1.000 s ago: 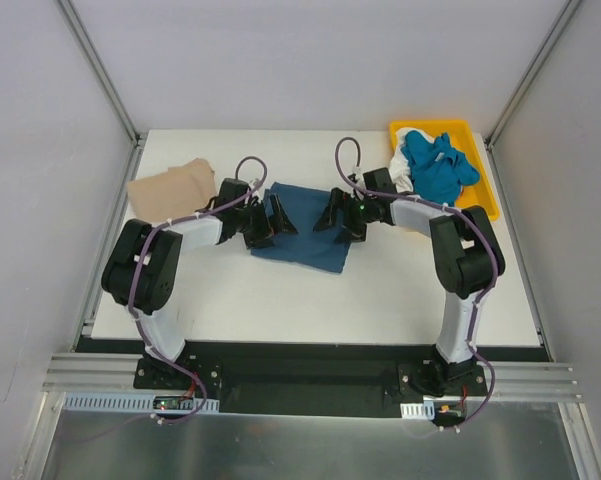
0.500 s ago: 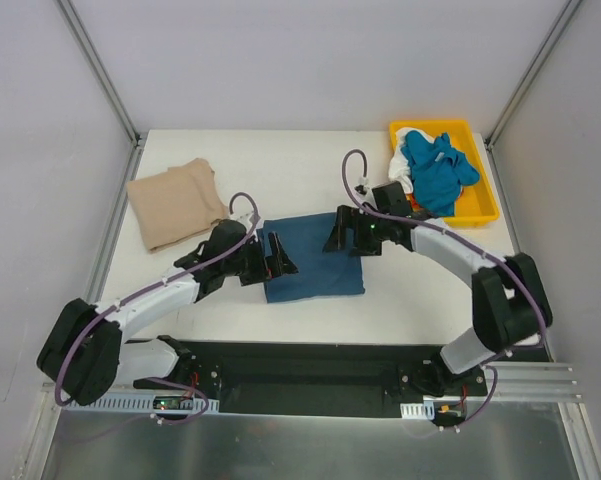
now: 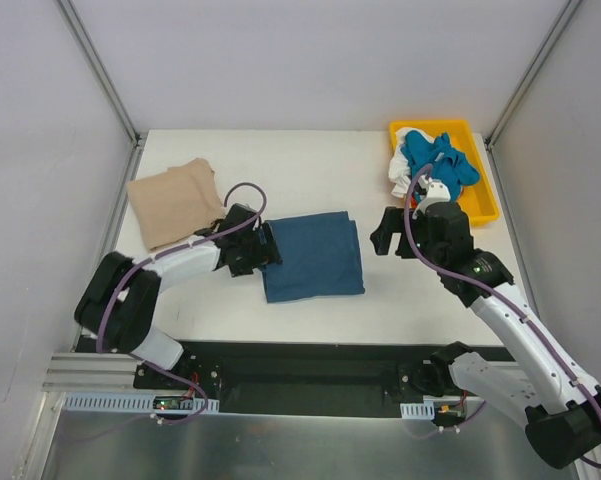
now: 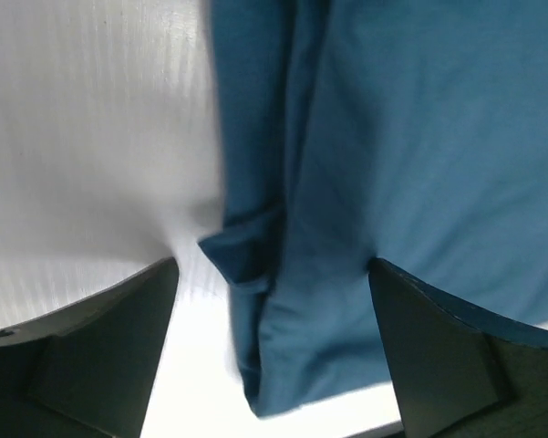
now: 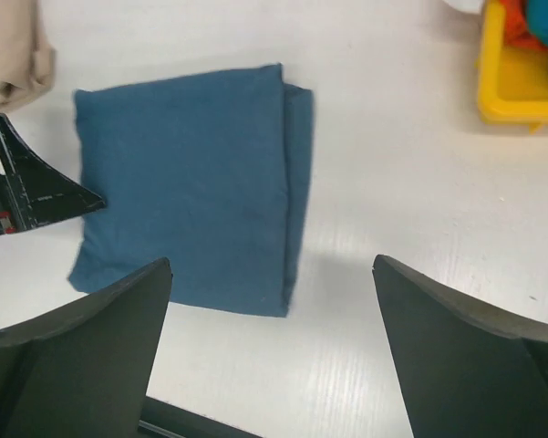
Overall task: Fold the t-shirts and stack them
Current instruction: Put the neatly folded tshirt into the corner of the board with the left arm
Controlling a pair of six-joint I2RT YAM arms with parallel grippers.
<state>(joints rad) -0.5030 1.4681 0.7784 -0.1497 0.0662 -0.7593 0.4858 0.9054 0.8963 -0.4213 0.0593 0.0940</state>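
The dark teal-blue t-shirt [image 3: 315,256] lies folded in a flat rectangle on the white table. My left gripper [image 3: 264,248] is open at its left edge; in the left wrist view [image 4: 274,262] the shirt's folded edge [image 4: 255,274] lies between the spread fingers. My right gripper [image 3: 384,238] is open and empty, apart from the shirt on its left; its view [image 5: 270,260] looks down on the shirt [image 5: 182,201]. The tan-beige t-shirt [image 3: 173,203] lies folded at the back left. Brighter blue [image 3: 435,165] and white [image 3: 401,178] shirts are bunched in the tray.
The yellow plastic tray [image 3: 480,205] stands at the table's back right corner and also shows in the right wrist view [image 5: 515,105]. Grey walls with metal posts close in the table on three sides.
Both grippers have let go of the teal-blue shirt, which now lies flat. The right gripper has moved away to the right. The left gripper has drawn back to the shirt's left edge.
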